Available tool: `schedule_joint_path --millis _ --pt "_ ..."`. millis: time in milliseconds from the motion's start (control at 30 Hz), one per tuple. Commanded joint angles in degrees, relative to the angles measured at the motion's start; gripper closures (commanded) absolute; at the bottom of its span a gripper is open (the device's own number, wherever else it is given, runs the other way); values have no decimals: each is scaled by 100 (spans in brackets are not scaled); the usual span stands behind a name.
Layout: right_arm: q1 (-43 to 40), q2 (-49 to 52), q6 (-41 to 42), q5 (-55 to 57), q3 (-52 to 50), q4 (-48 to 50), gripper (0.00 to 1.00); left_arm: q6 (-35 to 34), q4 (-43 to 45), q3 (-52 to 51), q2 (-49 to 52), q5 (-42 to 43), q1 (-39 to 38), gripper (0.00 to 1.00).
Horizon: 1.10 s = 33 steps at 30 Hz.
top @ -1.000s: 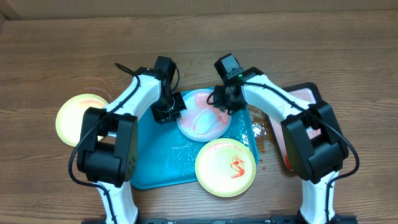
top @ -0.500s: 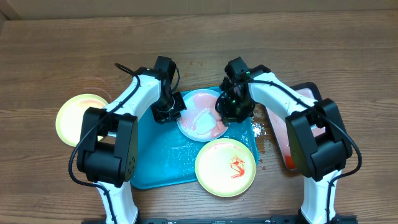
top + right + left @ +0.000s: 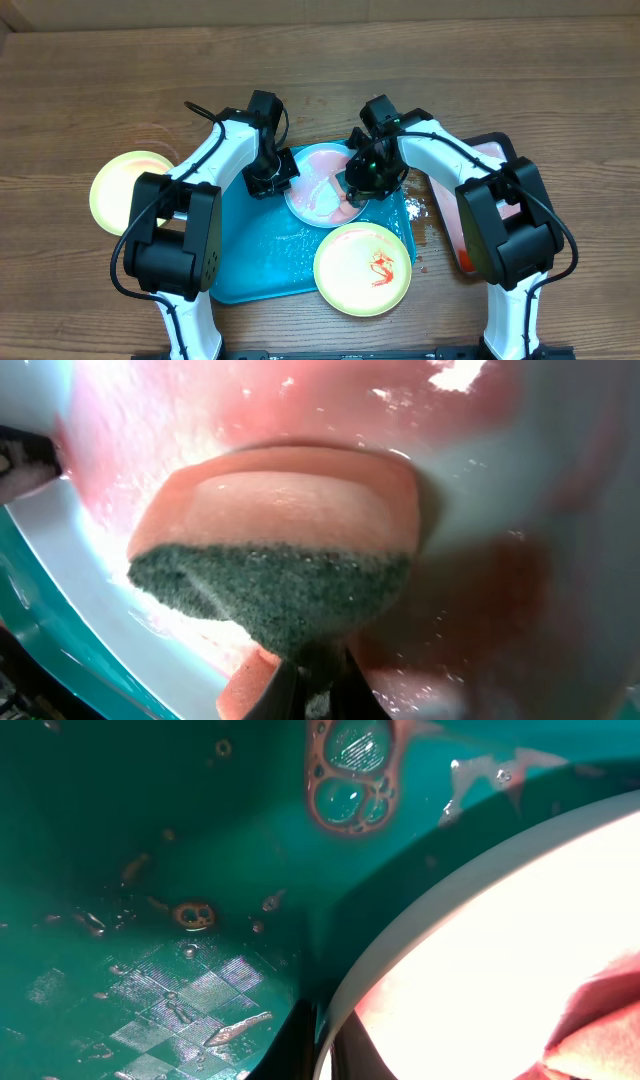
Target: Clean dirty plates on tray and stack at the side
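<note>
Tray (image 3: 150,820): glossy turquoise plastic, wet, beaded with bubbles. Plate (image 3: 312,200): smooth plastic, wet sheen. Sponge (image 3: 280,510): soft foam, rough green scouring face. Counter (image 3: 100,80): matt wood grain.

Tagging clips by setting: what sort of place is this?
Probably a robot lab bench staged for dishwashing, not a kitchen: two robot arms at a wood-grain table, a wet turquoise tray, and a sponge on a sauce-smeared plate.

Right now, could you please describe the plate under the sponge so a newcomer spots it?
Find the turquoise tray in the middle. At its far edge, between the two arms, lies a pale blue plate smeared pink. Unlike the two yellow-green plates, one at the tray's near right corner, one on the wood to the left, it carries a sponge.
</note>
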Motion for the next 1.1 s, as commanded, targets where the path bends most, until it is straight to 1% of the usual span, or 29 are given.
schedule_joint_path --millis 0,167,267,533,700,767,933,1067 --pt "142 210 337 219 -107 107 96 -190 -15 -212 404 -518 13 96" --pt "103 210 739 1735 -107 -44 96 -186 -17 -212 404 -518 11 95" --pt "46 210 743 2269 -107 -42 96 -188 -35 -212 404 -516 11 95" --pt "-11 210 892 2946 -107 328 96 -188 -31 -212 404 -520 11 95" --pt "-11 210 920 3027 -72 564 96 -186 -26 -212 404 -540 11 96" --pt "-11 210 1049 3158 -24 614 96 -186 -11 -212 404 -540 11 96" --pt "-11 210 1169 3593 72 570 96 -184 42 -212 404 -542 11 96" --pt "-11 210 1209 3912 79 304 96 -179 72 -212 404 -540 11 96"
